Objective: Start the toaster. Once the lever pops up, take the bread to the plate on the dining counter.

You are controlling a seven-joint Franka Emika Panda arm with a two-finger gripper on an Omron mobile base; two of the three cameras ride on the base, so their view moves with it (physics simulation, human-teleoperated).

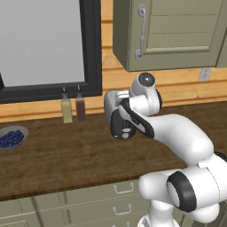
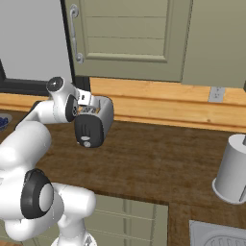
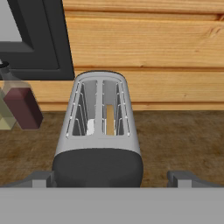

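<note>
The silver-grey toaster (image 3: 99, 127) stands on the dark wood counter (image 1: 66, 155) against the wooden wall, its black end panel facing me. The bread (image 3: 110, 119) sits edge-on in the toaster's right-hand slot as a thin tan strip. My gripper (image 3: 113, 179) is open, and its fingertips (image 3: 41, 179) stand wide apart on either side of the black panel, just short of it. The arm reaches over the toaster (image 1: 113, 111) in the left base view and hangs above the toaster (image 2: 98, 120) in the right base view. The plate and the dining counter are out of view.
Two bottles (image 1: 73, 107) stand left of the toaster below the dark window frame (image 1: 91, 48). A bowl of blueberries (image 1: 12, 138) sits at the far left. A wall cabinet (image 1: 168, 31) hangs overhead. A white paper towel roll and a sink corner (image 2: 218, 235) lie to the right.
</note>
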